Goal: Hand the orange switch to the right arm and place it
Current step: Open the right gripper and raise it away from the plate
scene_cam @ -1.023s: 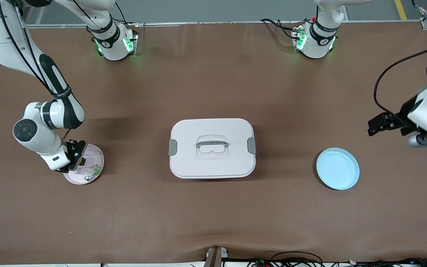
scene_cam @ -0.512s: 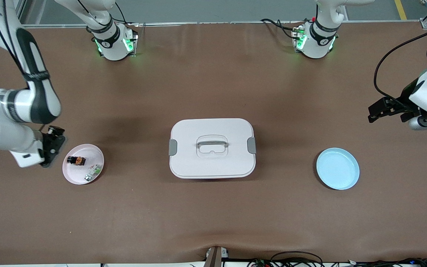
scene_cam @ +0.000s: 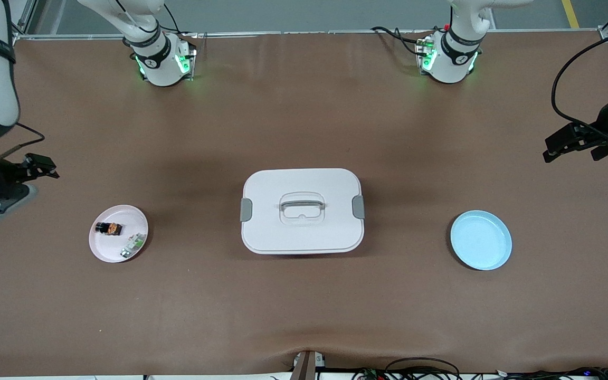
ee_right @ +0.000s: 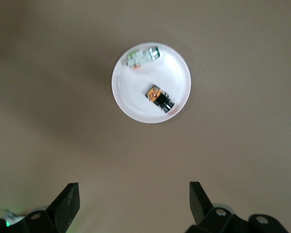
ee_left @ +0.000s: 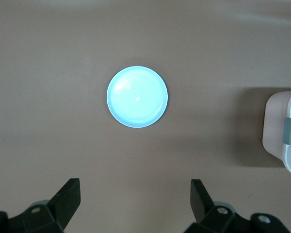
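Observation:
The orange switch (scene_cam: 108, 228) (ee_right: 160, 98), a tiny black block with an orange face, lies free on the pink plate (scene_cam: 131, 220) (ee_right: 133, 99) toward the right arm's end of the table. Beside it on that plate lies a small white-and-green component (scene_cam: 132, 244) (ee_right: 144, 57). My right gripper (scene_cam: 40, 166) (ee_right: 133, 194) hangs open and empty over bare table at that end, off the plate. My left gripper (scene_cam: 562, 145) (ee_left: 136, 191) is open and empty too, raised over the table at the left arm's end, with the blue plate (scene_cam: 481, 240) (ee_left: 137, 97) below its view.
A white lidded box (scene_cam: 302, 211) (ee_left: 286, 131) with a handle and grey side clips stands at the table's middle, between the two plates. The blue plate holds nothing. Cables lie along the table edge nearest the front camera.
My right gripper let go of the orange switch on the pink plate, then rose and drew away toward its end of the table. My left gripper also pulled back toward its own end.

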### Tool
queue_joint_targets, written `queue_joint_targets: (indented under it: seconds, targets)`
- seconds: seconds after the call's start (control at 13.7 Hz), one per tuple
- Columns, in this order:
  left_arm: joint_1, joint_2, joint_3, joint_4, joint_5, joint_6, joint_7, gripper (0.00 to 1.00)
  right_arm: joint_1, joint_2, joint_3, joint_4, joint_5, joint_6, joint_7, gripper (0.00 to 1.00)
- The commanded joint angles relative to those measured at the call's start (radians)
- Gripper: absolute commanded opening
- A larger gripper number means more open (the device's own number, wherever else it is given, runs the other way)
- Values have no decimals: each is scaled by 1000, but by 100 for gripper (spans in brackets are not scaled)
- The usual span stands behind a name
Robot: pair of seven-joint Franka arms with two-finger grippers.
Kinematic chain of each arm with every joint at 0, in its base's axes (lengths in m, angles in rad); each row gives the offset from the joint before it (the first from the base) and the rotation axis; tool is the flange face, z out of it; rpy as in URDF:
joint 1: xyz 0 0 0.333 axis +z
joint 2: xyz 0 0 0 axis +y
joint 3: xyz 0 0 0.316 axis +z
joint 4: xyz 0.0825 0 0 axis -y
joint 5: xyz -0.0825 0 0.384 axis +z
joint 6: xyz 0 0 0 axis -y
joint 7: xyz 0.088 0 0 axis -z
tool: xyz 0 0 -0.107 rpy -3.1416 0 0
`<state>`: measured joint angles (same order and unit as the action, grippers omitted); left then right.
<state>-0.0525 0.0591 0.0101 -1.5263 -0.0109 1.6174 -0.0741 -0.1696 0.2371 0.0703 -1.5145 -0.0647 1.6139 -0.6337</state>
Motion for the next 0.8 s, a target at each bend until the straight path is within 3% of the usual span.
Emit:
queue_joint_targets:
  seconds: [0.0,0.29,0.73]
  targets:
    - [-10,40,4,18,-12,-16,10,100,-1,-38,2,34,45,-22,177,100]
    - [2,42,5,26,-20,-22,14,100,2,-53,-1,92,54,-20,408,100]
    - [-15,42,1,26,-11,-22,11,100,-57,-82,-3,139,98,-32,410,100]
